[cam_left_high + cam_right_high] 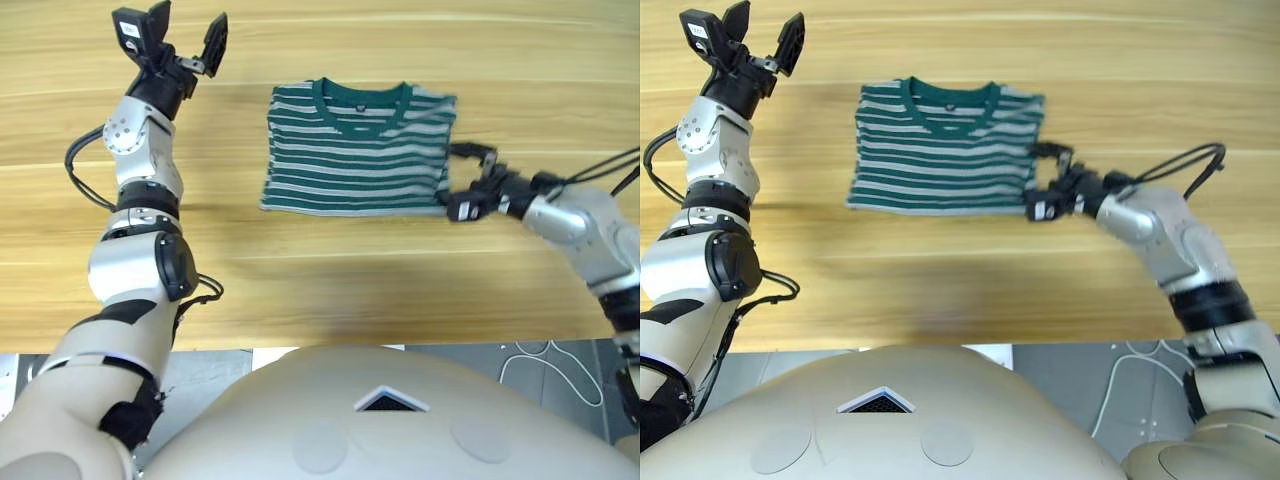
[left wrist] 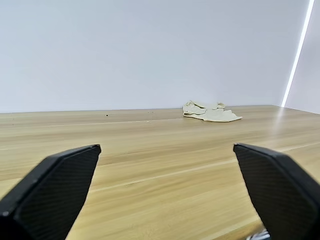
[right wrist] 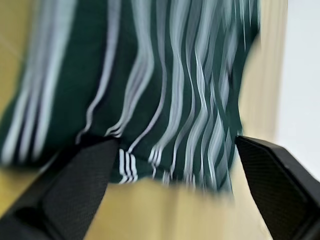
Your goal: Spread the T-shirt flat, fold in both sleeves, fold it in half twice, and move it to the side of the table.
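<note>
A green T-shirt with white stripes (image 1: 355, 150) lies folded into a neat rectangle on the wooden table (image 1: 330, 270), collar toward the far side. My right gripper (image 1: 468, 180) is low at the shirt's right edge, open, its fingers (image 3: 75, 185) spread on either side of the T-shirt's (image 3: 150, 85) edge. My left gripper (image 1: 182, 40) is raised over the table to the far left of the shirt, open with nothing between its fingers (image 2: 55, 185).
A crumpled pale cloth (image 2: 210, 111) lies far off on the table in the left wrist view. Bare wood surrounds the shirt on all sides. The table's front edge (image 1: 400, 343) runs close to me, with cables on the floor (image 1: 540, 370) below.
</note>
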